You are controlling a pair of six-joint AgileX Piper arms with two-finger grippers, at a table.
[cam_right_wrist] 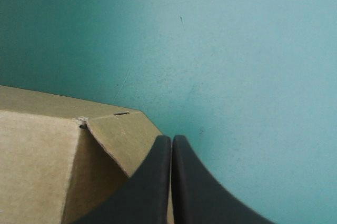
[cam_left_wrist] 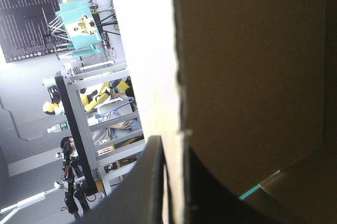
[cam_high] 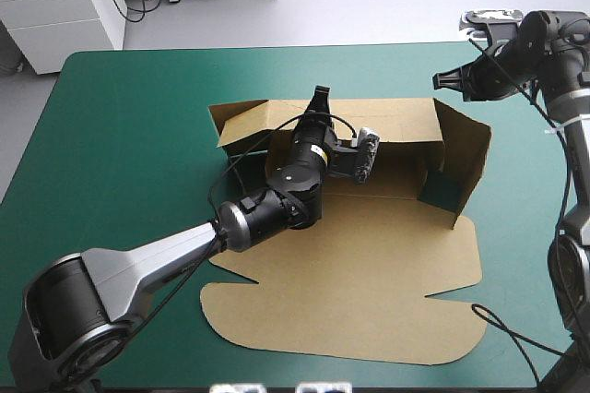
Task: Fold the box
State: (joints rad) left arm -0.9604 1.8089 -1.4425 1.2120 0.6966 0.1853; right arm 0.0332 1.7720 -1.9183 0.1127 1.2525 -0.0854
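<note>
Brown board, cut and creased, makes up the box (cam_high: 369, 264), which lies in the middle of the table on the teal-green cover (cam_high: 120, 135). Its far wall (cam_high: 396, 121) is raised, the side wall (cam_high: 466, 158) toward the table's right edge stands up too, and the broad lid panel (cam_high: 350, 319) lies flat on the near side.

By its look the sheet should be light and fairly stiff across each panel but willing to bend along its scored creases. It is likely to slide on the cover if pushed from one side only, and its thin edges and tabs could crush or tear under a hard pinch. The safest hold is probably a wall's free top edge, pinched across the thickness and away from the cut corners — where a raised wall can be steered without buckling.

The left gripper (cam_high: 319, 96) is at just such a spot, on the top edge of the far wall toward its left part. Its wrist view shows a black finger on either side of the pale board edge, clamped on it.

The right gripper (cam_right_wrist: 171, 142) hangs above the box's far right corner, apart from the board, its two fingers pressed together into one point — holding nothing.
</note>
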